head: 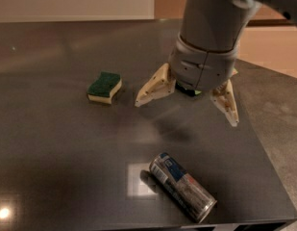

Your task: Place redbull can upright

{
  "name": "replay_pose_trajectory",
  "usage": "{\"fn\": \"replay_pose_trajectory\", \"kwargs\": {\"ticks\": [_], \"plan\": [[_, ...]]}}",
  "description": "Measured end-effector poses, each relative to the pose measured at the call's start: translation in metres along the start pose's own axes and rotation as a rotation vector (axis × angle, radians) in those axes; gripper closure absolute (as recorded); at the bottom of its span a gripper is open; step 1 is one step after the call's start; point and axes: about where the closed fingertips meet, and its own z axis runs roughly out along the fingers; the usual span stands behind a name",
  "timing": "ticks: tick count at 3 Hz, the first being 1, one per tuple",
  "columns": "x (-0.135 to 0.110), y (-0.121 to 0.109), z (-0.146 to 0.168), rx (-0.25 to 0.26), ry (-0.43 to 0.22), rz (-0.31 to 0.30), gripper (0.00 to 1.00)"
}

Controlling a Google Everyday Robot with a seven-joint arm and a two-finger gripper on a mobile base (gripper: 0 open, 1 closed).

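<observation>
The pincer (186,112) hovers spread wide and empty, right of centre. The can (183,186) lies on its side at lower right, near the front edge of the surface (52,153). A glancing finger could roll it off.

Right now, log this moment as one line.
gripper: fingers open, empty, hovering behind can | can: lying on its side, untouched | sponge: left of gripper
</observation>
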Motion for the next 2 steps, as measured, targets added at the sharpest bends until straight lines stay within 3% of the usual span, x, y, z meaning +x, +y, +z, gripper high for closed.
{"fn": "replay_pose_trajectory", "kwargs": {"ticks": [1,2], "plan": [[-0.003,-0.002,0.004,-0.031,0.008,-0.123,0.0],[0.008,-0.018,0.001,0.025,0.066,-0.133,0.0]]}}
